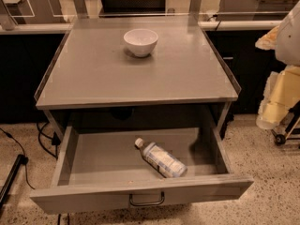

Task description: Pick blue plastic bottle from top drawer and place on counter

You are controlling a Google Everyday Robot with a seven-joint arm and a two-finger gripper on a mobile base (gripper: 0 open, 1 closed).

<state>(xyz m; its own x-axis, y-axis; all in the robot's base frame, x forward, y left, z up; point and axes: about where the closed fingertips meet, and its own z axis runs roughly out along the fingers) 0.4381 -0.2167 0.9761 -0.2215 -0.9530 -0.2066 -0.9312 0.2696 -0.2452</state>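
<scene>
Jaws wide or narrow, I cannot tell: the gripper [277, 100] shows only as a pale cream-and-white shape outside the worktop's [108, 78] right edge, well apart from the bottle [161, 159].

That bottle lies on its side in the open drawer [93, 158], which is pulled out below the worktop's front edge. It rests in the drawer's right half, nearer the front right corner than the left. Its white cap [138, 142] points back and left and its base points forward and right, so it lies on a slant.

I judge it light, with thin clear walls that would give under a hard squeeze. Whether it holds liquid I cannot tell. It is not fragile, but it is round and likely to roll on the plain drawer floor. The printed label [159, 157] looks smooth and so likely slippery. The best hold seems to be across the middle of the body, jaws square to the slanted long axis. The neck is stiffer but narrow.

Room looks fair. The bottle lies forward of the worktop's overhang, so a descent from above seems open. The drawer's front panel, with its handle [146, 200], and the right wall are near its base.

For placing, the worktop is flat and smooth, with low rims [224, 62] along the side edges. A white bowl [140, 41] sits near the middle of the worktop. The stretch toward the front edge looks the easier landing. Laid down, the bottle could roll there.
</scene>
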